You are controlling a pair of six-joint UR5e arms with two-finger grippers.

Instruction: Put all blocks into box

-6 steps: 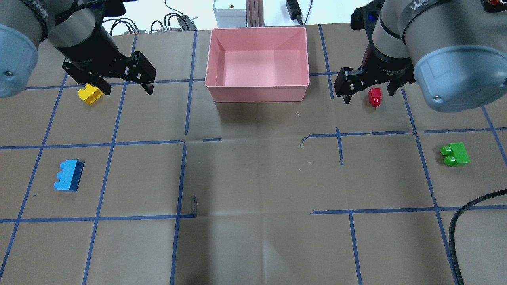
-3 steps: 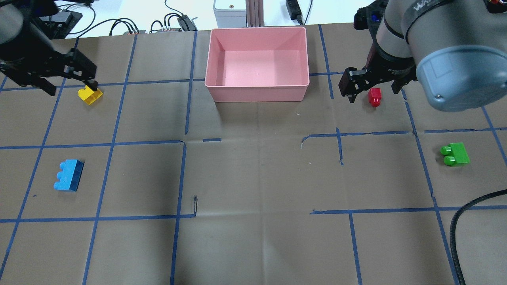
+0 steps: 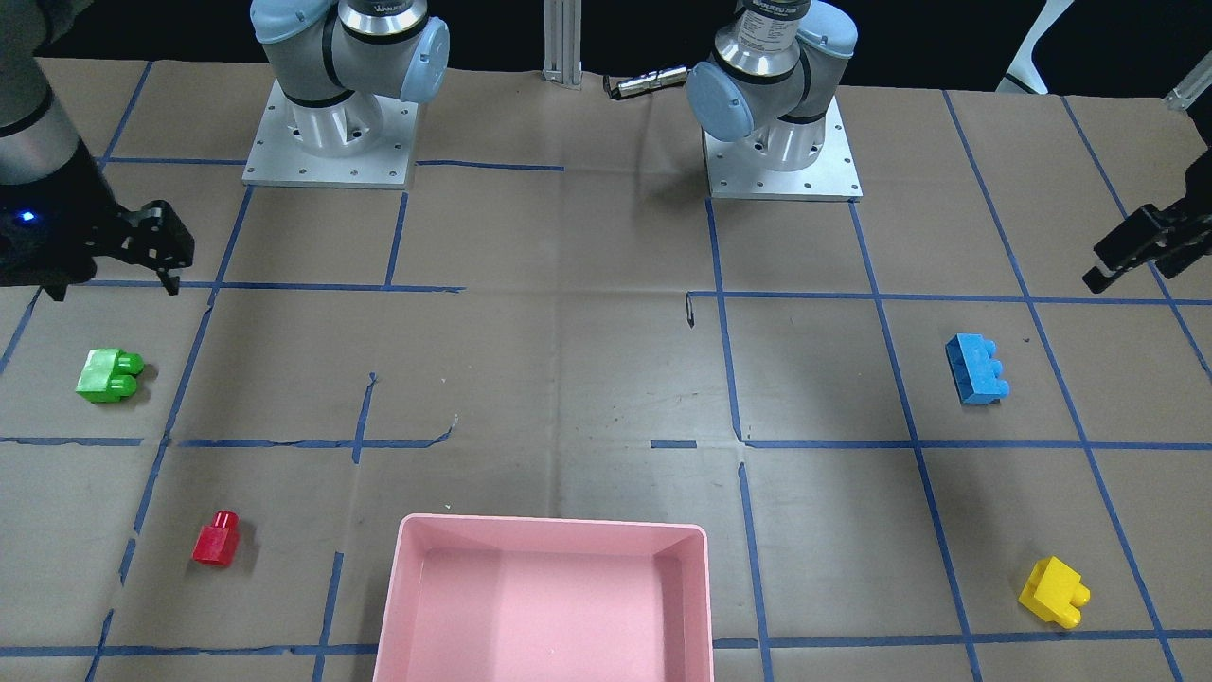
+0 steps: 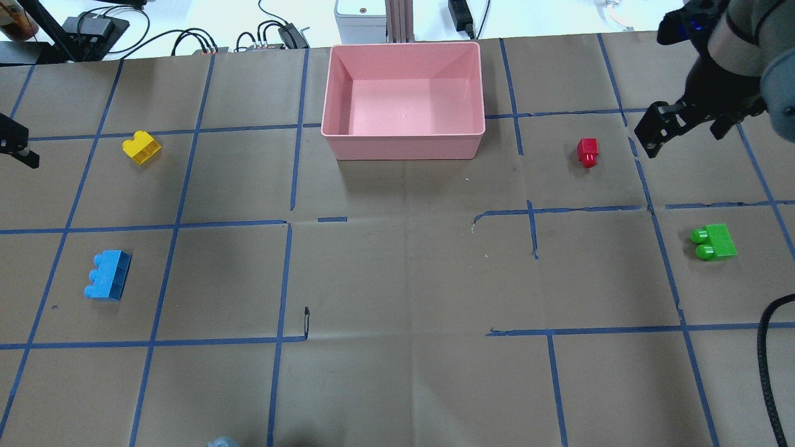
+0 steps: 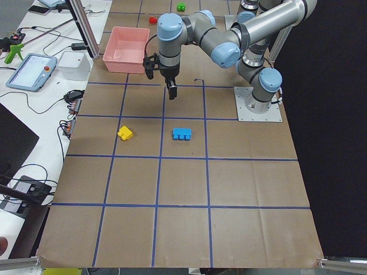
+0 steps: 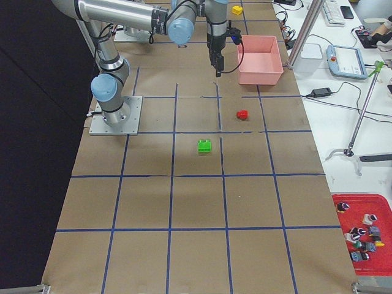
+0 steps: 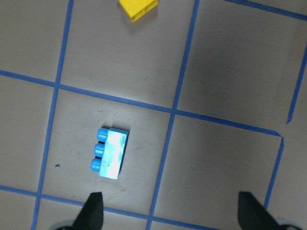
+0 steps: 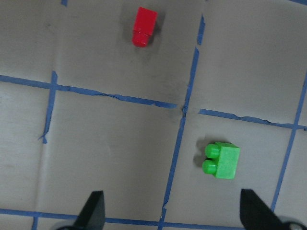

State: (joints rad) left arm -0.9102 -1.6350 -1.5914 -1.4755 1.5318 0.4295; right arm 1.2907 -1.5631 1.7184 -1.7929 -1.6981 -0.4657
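Note:
The pink box (image 4: pixel 402 144) stands empty at the far middle of the table. All blocks lie on the paper outside it: yellow (image 4: pixel 141 148) far left, blue (image 4: pixel 109 275) near left, red (image 4: pixel 587 152) right of the box, green (image 4: pixel 714 242) far right. My left gripper (image 3: pixel 1136 251) is open and empty, raised beyond the yellow block at the table's left side; its wrist view shows the blue block (image 7: pixel 110 154) below it. My right gripper (image 4: pixel 683 131) is open and empty, raised to the right of the red block (image 8: pixel 144 26), with the green block (image 8: pixel 222 160) below it.
Blue tape lines grid the brown paper (image 4: pixel 404 279). Cables and a grey device (image 4: pixel 360 18) lie behind the box beyond the table's far edge. A black cable (image 4: pixel 770 347) hangs at the near right. The two arm bases (image 3: pixel 327 142) stand on the robot's side.
Both grippers swung outward, the left away from the yellow block toward the left edge, the right away from the red block to the right. Both stayed open. No block moved.

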